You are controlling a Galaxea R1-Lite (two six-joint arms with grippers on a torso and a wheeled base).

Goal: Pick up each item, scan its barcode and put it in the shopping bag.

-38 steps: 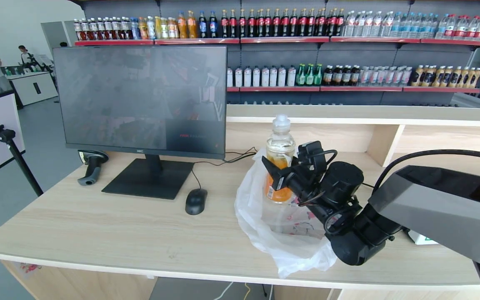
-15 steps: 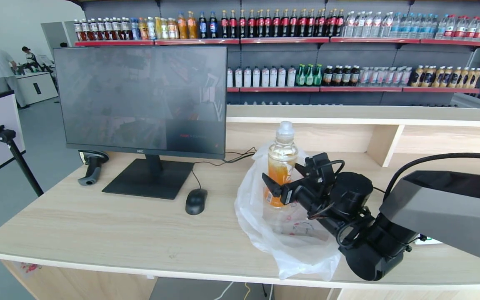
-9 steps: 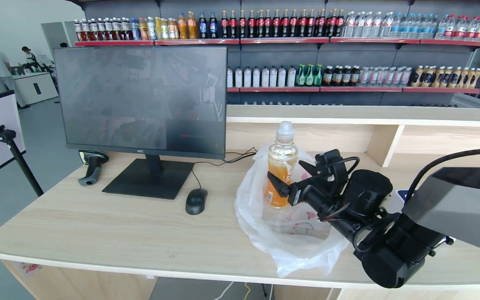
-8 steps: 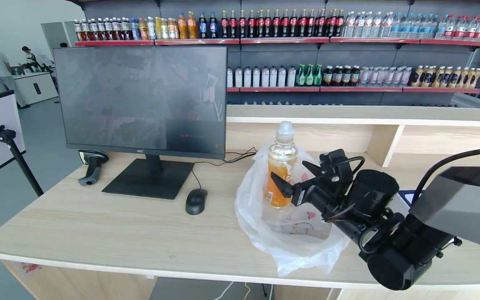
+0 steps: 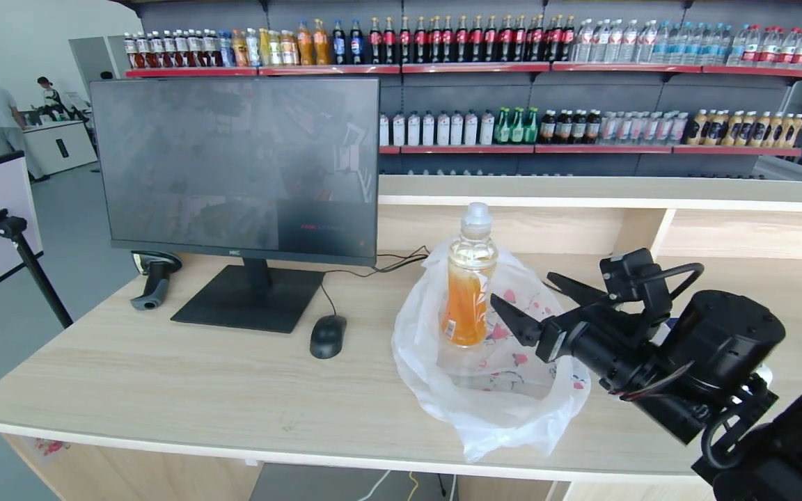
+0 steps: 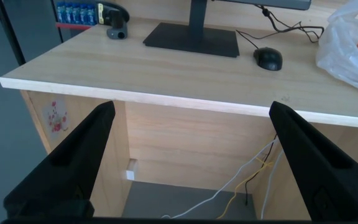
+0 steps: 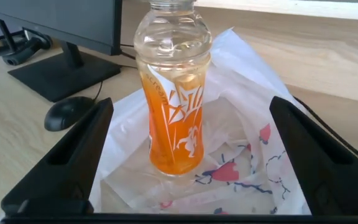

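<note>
An orange drink bottle point(image 5: 469, 278) stands upright inside the white shopping bag point(image 5: 484, 390) on the counter; the right wrist view sees the bottle point(image 7: 174, 106) and the bag point(image 7: 247, 180) close up. To the right of the bottle, apart from it, my right gripper point(image 5: 537, 303) is open and empty. My left gripper point(image 6: 188, 158) is open in front of the counter's front edge, holding nothing. The barcode scanner point(image 5: 154, 277) rests at the counter's far left, beside the monitor.
A monitor point(image 5: 237, 167) on its stand, a black mouse point(image 5: 327, 336) and cables occupy the counter's left and middle. A raised wooden ledge point(image 5: 610, 191) runs behind the bag. Shelves of bottles point(image 5: 470, 42) fill the back wall. A white box point(image 5: 662, 327) lies behind my right arm.
My right gripper let go of the bottle, leaving it standing in the bag, and has drawn back to the right with its fingers open.
</note>
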